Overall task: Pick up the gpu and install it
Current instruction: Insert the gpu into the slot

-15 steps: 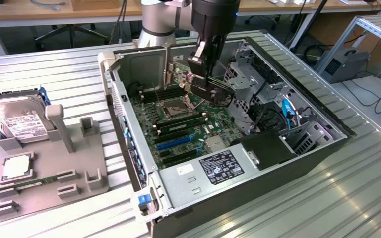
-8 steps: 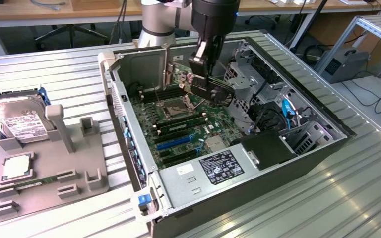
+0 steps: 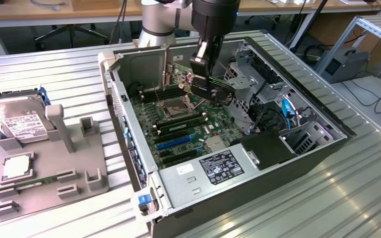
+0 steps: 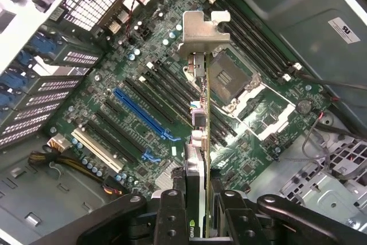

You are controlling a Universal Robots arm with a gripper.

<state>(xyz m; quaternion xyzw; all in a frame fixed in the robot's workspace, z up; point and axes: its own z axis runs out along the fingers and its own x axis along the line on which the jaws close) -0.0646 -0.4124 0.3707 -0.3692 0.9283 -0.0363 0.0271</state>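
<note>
Hand [image 4: 202,207] is clamped on the middle of the gpu [image 4: 200,113]; the card hangs edge-on above the motherboard [image 4: 114,78], near its processor socket [image 4: 232,76]; the card's silver bracket [image 4: 203,30] sticks out on one side of the hand; the long blue slot [image 4: 143,116] lies beside it.

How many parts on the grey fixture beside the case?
3: hard drive at its far end, square chip in the middle, green memory stick at the near end. None seem hidden.
</note>
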